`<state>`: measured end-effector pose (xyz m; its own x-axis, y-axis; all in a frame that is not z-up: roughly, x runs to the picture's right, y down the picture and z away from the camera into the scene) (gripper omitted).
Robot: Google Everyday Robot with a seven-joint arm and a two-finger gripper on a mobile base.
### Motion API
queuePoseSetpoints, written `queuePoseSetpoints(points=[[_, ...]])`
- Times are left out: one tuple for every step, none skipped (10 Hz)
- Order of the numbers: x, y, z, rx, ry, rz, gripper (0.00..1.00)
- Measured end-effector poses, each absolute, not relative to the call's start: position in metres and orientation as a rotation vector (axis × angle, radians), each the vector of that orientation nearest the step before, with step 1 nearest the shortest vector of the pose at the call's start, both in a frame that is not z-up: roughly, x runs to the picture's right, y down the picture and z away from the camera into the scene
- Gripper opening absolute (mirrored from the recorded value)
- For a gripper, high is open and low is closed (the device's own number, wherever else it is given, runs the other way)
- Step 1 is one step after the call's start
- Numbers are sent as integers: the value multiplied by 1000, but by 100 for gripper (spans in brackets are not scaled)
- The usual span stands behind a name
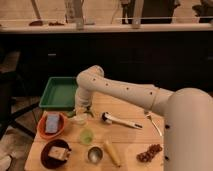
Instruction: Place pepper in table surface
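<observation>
We're watching the gripper point(81, 112) hovering over the white cup point(80, 119) beside the tray point(50, 95), jaws pinched shut; the pepper point(87, 111) is peeking out green at its tips, grip unclear.

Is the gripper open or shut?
Shut. The gripper, closed tight, hangs just above the white cup, by the green tray. Whether it holds anything, cannot tell.
</observation>
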<state>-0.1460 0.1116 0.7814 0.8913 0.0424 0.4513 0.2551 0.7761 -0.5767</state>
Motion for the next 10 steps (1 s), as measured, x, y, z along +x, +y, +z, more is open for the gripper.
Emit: queuePoseSetpoints(points=[[-143, 108, 778, -668, -469, -117, 0], [-139, 101, 772, -652, -473, -111, 0], [-134, 91, 764, -631, -480, -102, 0], [-127, 80, 755, -606, -485, -91, 0], [-119, 68, 750, -580, -485, -72, 0], [-115, 61, 752, -565, -482, -62, 0], [-114, 49, 755, -550, -477, -50, 0], [-114, 31, 762, -533, -471, -30, 0], [-116, 17, 766, -524, -468, -19, 0], [-117, -1, 772, -515, -464, -6, 0]])
